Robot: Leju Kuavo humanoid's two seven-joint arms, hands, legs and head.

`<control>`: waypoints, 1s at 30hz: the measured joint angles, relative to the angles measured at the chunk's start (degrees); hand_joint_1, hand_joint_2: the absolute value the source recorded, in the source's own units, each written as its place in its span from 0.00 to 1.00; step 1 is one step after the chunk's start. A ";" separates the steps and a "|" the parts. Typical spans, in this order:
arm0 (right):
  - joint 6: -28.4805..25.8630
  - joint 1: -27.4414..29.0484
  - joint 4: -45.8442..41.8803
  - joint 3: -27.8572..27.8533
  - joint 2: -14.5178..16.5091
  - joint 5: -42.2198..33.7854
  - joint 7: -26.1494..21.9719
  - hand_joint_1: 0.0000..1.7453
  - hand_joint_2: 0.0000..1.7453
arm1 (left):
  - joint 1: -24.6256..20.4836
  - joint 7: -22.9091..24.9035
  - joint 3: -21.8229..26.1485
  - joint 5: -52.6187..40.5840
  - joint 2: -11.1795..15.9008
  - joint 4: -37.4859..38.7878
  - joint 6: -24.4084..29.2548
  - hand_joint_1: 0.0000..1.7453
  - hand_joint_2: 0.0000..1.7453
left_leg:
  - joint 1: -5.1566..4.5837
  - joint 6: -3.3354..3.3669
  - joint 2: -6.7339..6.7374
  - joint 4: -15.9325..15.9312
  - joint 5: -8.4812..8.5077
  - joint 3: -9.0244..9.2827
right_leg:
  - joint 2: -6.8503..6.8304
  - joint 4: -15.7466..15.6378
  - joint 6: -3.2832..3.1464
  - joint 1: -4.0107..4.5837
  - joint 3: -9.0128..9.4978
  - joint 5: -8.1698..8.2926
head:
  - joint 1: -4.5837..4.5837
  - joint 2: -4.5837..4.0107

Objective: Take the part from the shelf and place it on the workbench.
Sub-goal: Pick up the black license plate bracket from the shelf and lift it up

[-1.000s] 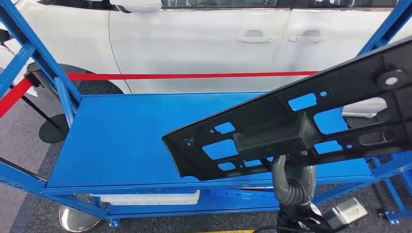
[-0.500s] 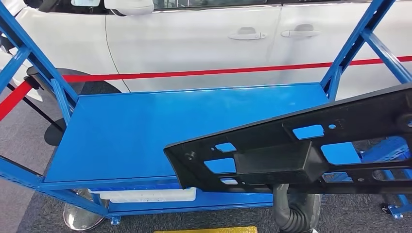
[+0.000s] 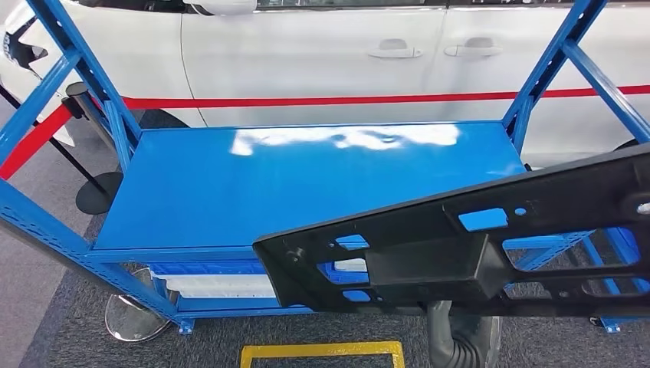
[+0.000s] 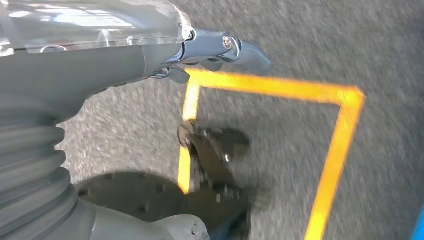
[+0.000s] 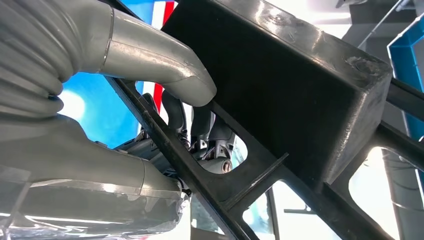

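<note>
A long black plastic part (image 3: 475,245) with several cut-out holes is held in the air in front of the blue shelf (image 3: 230,192), across the lower right of the head view. My right hand grips it from beneath; its grey ribbed wrist (image 3: 460,345) shows under the part. Seen from the right wrist, my right hand (image 5: 190,115) has its thumb (image 5: 170,70) pressed on the part (image 5: 300,90) and dark fingers hooked through an opening. My left hand (image 4: 210,50) hangs over the grey floor and holds nothing.
The shelf's top board is bare; a white tray (image 3: 215,284) lies on its lower level. Behind it stand a white car (image 3: 322,61), a red barrier belt (image 3: 306,100) and stanchion bases (image 3: 134,318). A yellow floor marking (image 3: 322,353) lies below the part.
The whole picture has shifted, so the camera has moved. The part now sits lower in the picture, in front of the shelf's edge, and the yellow floor marking has come into view.
</note>
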 joint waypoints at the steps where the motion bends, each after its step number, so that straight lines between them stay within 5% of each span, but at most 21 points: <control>1: -0.04 0.11 -0.02 -0.01 0.00 -0.02 -0.04 1.00 1.00 | -0.02 0.01 0.01 0.01 0.00 -0.01 -0.02 0.00 1.00 | -0.02 0.22 0.04 0.03 0.66 -0.91 | 0.03 3.40 0.21 -0.08 -0.82 -3.22 | 0.09 0.00; 3: -0.06 0.26 -0.02 -0.04 0.00 -0.04 -0.05 1.00 1.00 | -0.02 0.02 0.01 0.02 -0.01 -0.01 -0.06 0.00 1.00 | -0.03 0.13 0.19 0.32 1.95 -2.78 | 0.04 9.88 0.63 -0.28 -1.54 -6.58 | 0.16 0.00; 5: -0.07 0.36 -0.02 -0.07 0.00 -0.07 -0.05 1.00 1.00 | -0.01 0.02 0.01 0.02 -0.04 -0.01 -0.11 0.00 1.00 | 0.05 -0.25 0.27 0.92 3.04 -4.74 | 0.02 10.43 0.91 -0.52 0.81 -4.69 | 0.18 0.00; 7: -0.07 0.36 -0.03 -0.09 0.00 -0.08 -0.05 1.00 1.00 | -0.03 0.02 0.01 0.02 -0.07 -0.02 -0.13 0.00 1.00 | 0.13 -0.79 0.24 1.82 3.78 -6.50 | 0.03 3.57 0.97 -0.75 6.86 -2.68 | 0.19 0.00; 9: -0.06 0.37 -0.04 -0.10 0.03 -0.11 -0.06 1.00 1.00 | -0.06 0.01 0.02 0.02 -0.09 -0.05 -0.13 0.00 1.00 | 0.06 -1.45 0.12 2.64 4.41 -7.45 | 0.16 -3.68 0.53 -0.59 11.86 -3.59 | 0.19 0.01; 10: -0.08 0.38 -0.04 -0.11 0.08 -0.14 -0.07 1.00 1.00 | -0.07 0.01 0.03 0.02 -0.09 -0.07 -0.13 0.00 1.00 | 0.00 -1.81 0.08 2.78 4.79 -7.62 | 0.22 -5.35 0.18 -0.40 12.77 -4.24 | 0.21 0.01; 13: -0.25 0.43 -0.04 -0.17 0.44 -0.21 -0.11 1.00 1.00 | 0.08 0.02 0.22 0.01 -0.09 -0.09 -0.17 0.00 1.00 | 0.18 -2.87 -0.05 3.03 4.99 -8.07 | -0.02 -5.84 -1.34 -0.34 11.98 -3.19 | 0.27 0.01; 15: -0.54 0.52 -0.04 -0.23 0.77 -0.22 -0.13 1.00 1.00 | 0.19 0.03 0.35 -0.01 -0.08 -0.11 -0.22 0.00 1.00 | 0.37 -3.32 -0.15 6.49 0.63 -9.36 | -0.30 -6.05 -2.40 -0.49 10.58 -1.81 | 0.10 0.00; 17: -0.85 0.69 -0.04 -0.31 1.01 -0.24 -0.12 1.00 1.00 | 0.18 0.02 0.41 -0.09 -0.09 -0.12 -0.31 0.00 1.00 | 0.41 -3.63 -0.16 13.38 -5.28 -10.96 | -0.37 -5.92 -2.83 -0.28 8.83 -0.47 | -0.02 0.00; 18: -0.96 0.77 -0.04 -0.35 1.05 -0.24 -0.12 1.00 1.00 | 0.16 0.00 0.42 -0.22 -0.10 -0.12 -0.38 0.00 1.00 | 0.42 -3.73 -0.16 16.57 -6.65 -11.32 | -0.39 -5.77 -2.83 -0.16 7.88 0.18 | -0.03 0.00; 20: -1.12 0.92 -0.04 -0.47 1.07 -0.24 -0.13 1.00 1.00 | 0.14 -0.08 0.43 -0.52 -0.11 -0.12 -0.50 0.00 1.00 | 0.41 -3.63 -0.16 18.71 -5.25 -9.81 | -0.43 -5.29 -2.77 0.08 5.82 1.40 | -0.02 0.00; 22: -1.20 1.10 -0.04 -0.64 1.10 -0.22 -0.15 1.00 1.00 | 0.09 -0.18 0.43 -0.77 -0.09 -0.16 -0.58 0.00 1.00 | 0.31 -3.05 -0.17 13.47 -2.30 -4.65 | -0.43 -4.67 -2.60 0.26 3.98 2.47 | -0.03 0.00; 25: -1.20 1.44 -0.09 -0.83 1.30 -0.15 -0.23 1.00 1.00 | -0.13 -0.40 0.43 -1.19 -0.04 -0.31 -0.79 0.00 1.00 | -0.22 -2.09 -0.20 1.76 -3.53 3.40 | -0.54 -4.06 -1.83 0.43 2.69 3.91 | 0.02 0.00; 28: -1.20 1.84 -0.10 -0.88 1.40 -0.13 -0.33 1.00 1.00 | -0.14 -0.51 0.45 -1.40 -0.05 -0.34 -0.96 0.00 1.00 | -0.29 -1.24 -0.10 -0.38 -2.80 3.47 | -0.60 -4.24 -0.71 0.26 2.36 4.69 | 0.06 0.00; 30: -1.19 2.24 -0.10 -0.90 1.40 -0.17 -0.45 1.00 1.00 | -0.09 -0.51 0.47 -1.44 -0.05 -0.34 -0.98 0.00 1.00 | -0.01 -0.48 0.20 -0.73 -1.26 2.18 | -0.31 -1.66 -0.12 0.14 1.28 0.88 | 0.26 0.00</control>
